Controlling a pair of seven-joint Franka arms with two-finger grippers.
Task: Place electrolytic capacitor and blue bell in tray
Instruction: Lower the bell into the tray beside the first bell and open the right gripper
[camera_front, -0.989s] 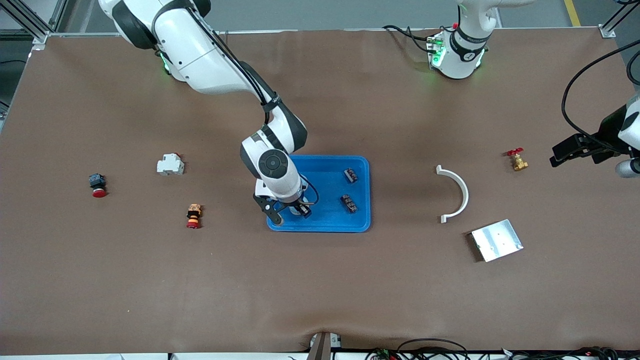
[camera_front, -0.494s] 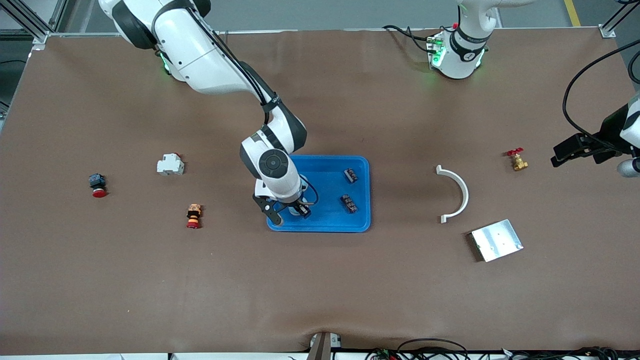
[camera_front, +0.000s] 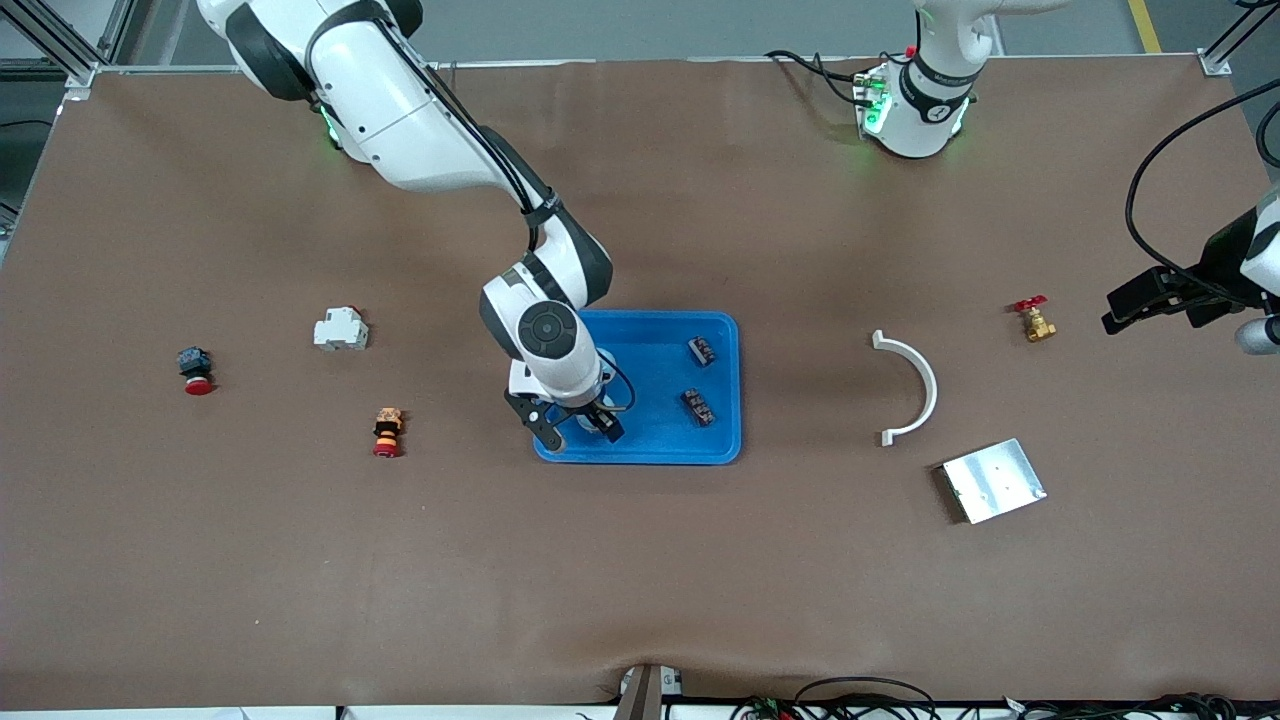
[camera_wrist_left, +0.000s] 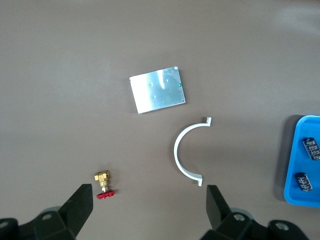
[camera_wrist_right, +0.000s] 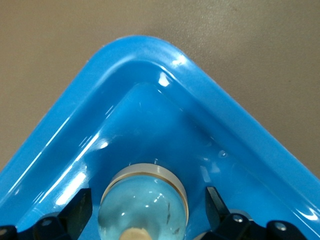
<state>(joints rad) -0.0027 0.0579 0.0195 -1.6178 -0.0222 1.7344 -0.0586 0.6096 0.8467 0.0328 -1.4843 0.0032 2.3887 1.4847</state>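
— Your right gripper (camera_front: 578, 428): clenched or slack?

— Slack. My fingers (camera_wrist_right: 77, 207) stand spread on either side of the blue bell (camera_wrist_right: 145, 205), with a sliver of daylight on each side, so I am gripping nothing.

— And where is the bell?

— Inside the tray (camera_front: 650, 345), low in the corner that lies nearest the front camera and toward my right arm's end of the table. The rounded blue rim curves around it just beside my fingertips.

— Anything else in the tray?

— Two dark capacitors (camera_front: 701, 350) (camera_front: 697, 406), lying apart from each other toward my left arm's end of the tray, well clear of the bell.

— Your other hand?

— My left gripper (camera_wrist_left: 148, 195) waits with its fingers spread wide and nothing between them, over bare table near the brass valve (camera_front: 1034, 322) with the red handle. Between that valve and the tray lies a white curved bracket (camera_front: 915, 390); the silver plate (camera_front: 993, 480) lies nearer the front camera than the bracket.

— And at your right arm's end?

— A white breaker (camera_front: 341, 329), a black-and-red button (camera_front: 196, 370) and an orange-and-red one (camera_front: 387, 431), all outside the tray.
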